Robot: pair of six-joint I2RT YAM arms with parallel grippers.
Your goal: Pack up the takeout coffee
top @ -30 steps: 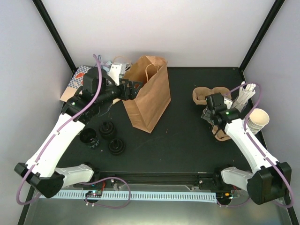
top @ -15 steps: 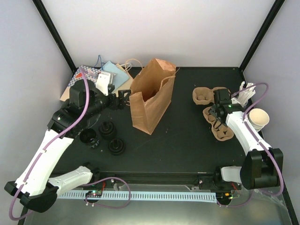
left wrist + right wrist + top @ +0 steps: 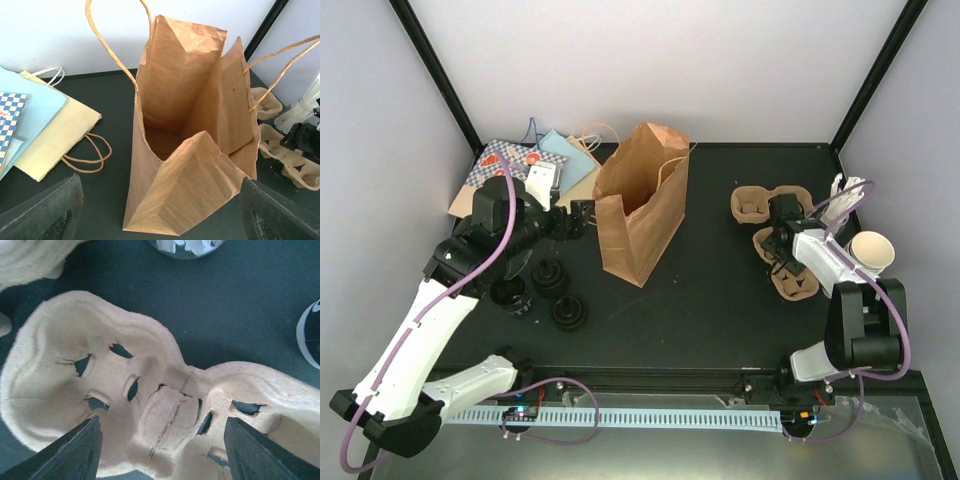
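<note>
Your left gripper (image 3: 578, 219) hangs just left of the brown bag (image 3: 638, 210), jaws wide and holding nothing. From the left wrist, both fingers (image 3: 45, 212) sit far out at the lower corners with the bag's mouth gaping between them. The bag stands upright, near lip folded down toward you, one handle (image 3: 107, 45) looping up off the left rim. Flat bags (image 3: 535, 160) crowd the back left corner, and the black lids (image 3: 549, 278) lie beside your left forearm, so that side is tight.

A broad stretch of table (image 3: 720, 290) separates the bag from the right-hand things. There, your right gripper (image 3: 165, 450) is spread wide, straddling the waist of the cup carrier (image 3: 150, 390) from above. I can't tell whether the tips touch it. The carrier lies flat, with a second carrier (image 3: 757, 203) just behind it. The stack of cups (image 3: 870, 255) stands just to its right, near the table's right edge, and white utensils (image 3: 845, 200) are bunched behind.
</note>
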